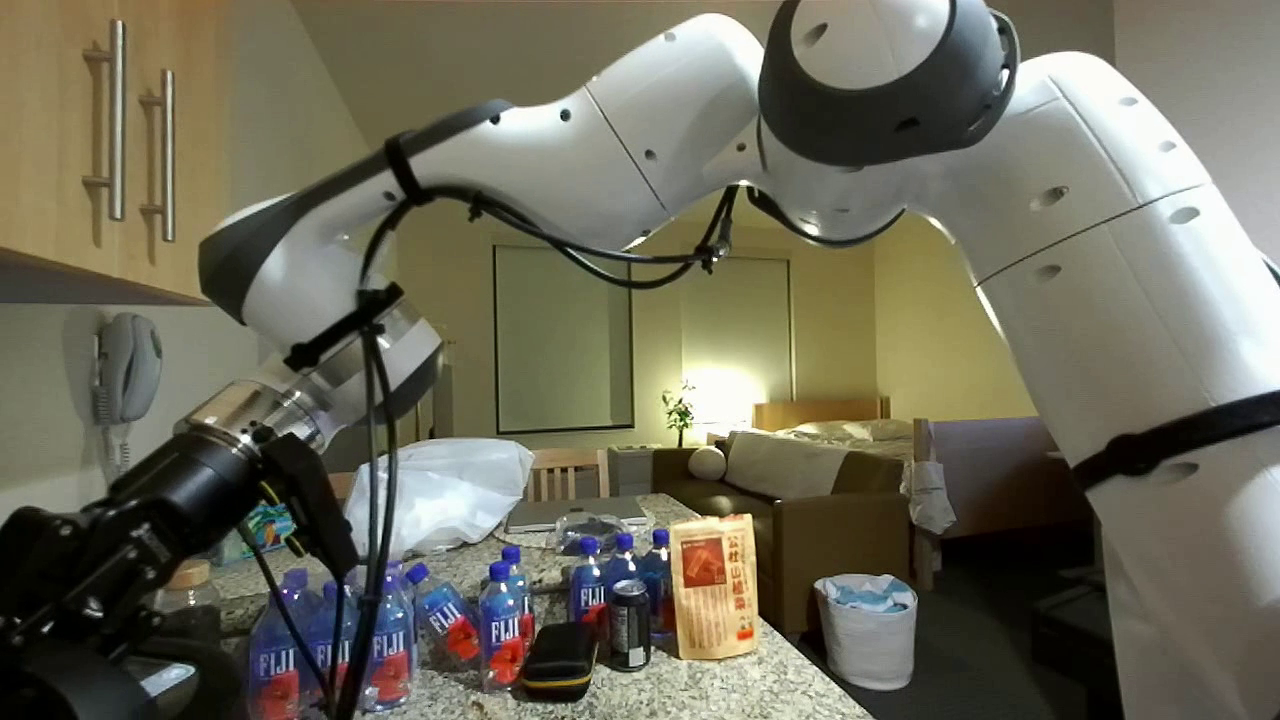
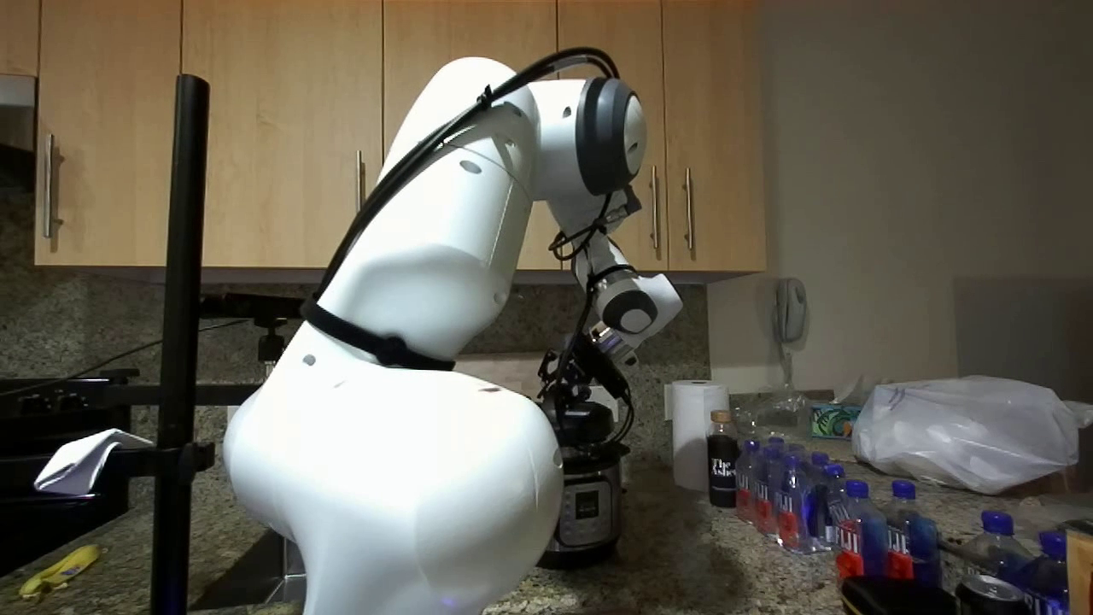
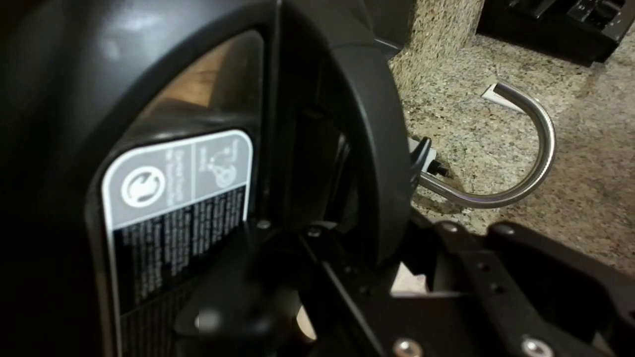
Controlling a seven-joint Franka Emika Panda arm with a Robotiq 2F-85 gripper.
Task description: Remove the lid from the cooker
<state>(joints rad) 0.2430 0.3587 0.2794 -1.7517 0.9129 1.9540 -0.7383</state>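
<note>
The lid (image 3: 176, 198) fills the left and middle of the wrist view: black and glossy, with a grey and black label and a raised black handle (image 3: 369, 114). In an exterior view, the lid (image 2: 585, 421) is at the top of the cooker, a steel and black pot (image 2: 589, 504) with a small display; I cannot tell whether there is a gap. My gripper (image 3: 392, 243) has its fingers on both sides of the lid's handle and looks shut on it. The fingertips are dark and partly hidden. In an exterior view, the gripper (image 2: 568, 389) is directly above the lid.
Several blue-capped water bottles (image 2: 794, 504), a dark bottle (image 2: 722, 461) and a paper towel roll (image 2: 696, 431) stand beside the cooker. Wall cabinets (image 2: 470, 171) hang above. A curved metal faucet (image 3: 545, 144) shows in the wrist view. A can (image 1: 630, 625) and paper bag (image 1: 715, 590) stand farther off.
</note>
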